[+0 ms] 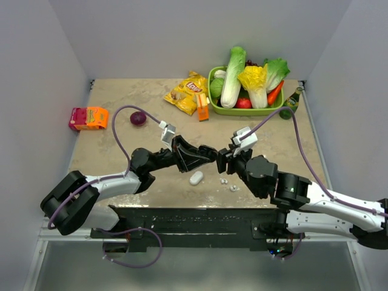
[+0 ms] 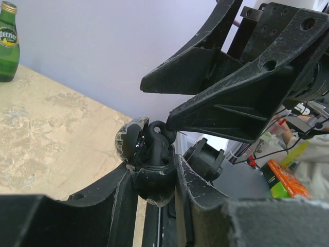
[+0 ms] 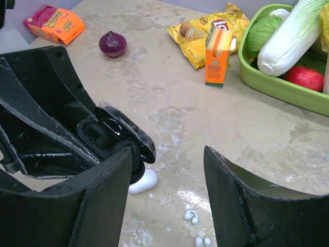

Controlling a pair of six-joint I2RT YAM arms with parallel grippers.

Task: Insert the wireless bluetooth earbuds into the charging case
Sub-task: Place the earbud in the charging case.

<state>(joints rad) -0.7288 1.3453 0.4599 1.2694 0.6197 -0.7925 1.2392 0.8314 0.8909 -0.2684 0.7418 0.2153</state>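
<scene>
My left gripper (image 1: 209, 153) is shut on the open black charging case (image 2: 151, 180) and holds it above the table with its glossy lid (image 3: 128, 135) up. A black earbud (image 3: 97, 134) lies in the case and also shows in the left wrist view (image 2: 159, 138). My right gripper (image 1: 223, 159) is open and empty, its fingertips right at the case's open side; in its own view (image 3: 167, 200) the left finger (image 3: 77, 206) covers part of the case. The closed white case (image 1: 196, 177) lies on the table below. Two white earbuds (image 1: 224, 180) (image 1: 234, 188) lie just to its right, and both show in the right wrist view (image 3: 191, 216) (image 3: 201, 241).
A green bin (image 1: 248, 111) of vegetables stands at the back right with a green bottle (image 1: 292, 100) beside it. A yellow chip bag (image 1: 187, 92), an orange carton (image 1: 202, 107), a red onion (image 1: 138, 118) and a pink-orange packet (image 1: 88, 118) lie further back.
</scene>
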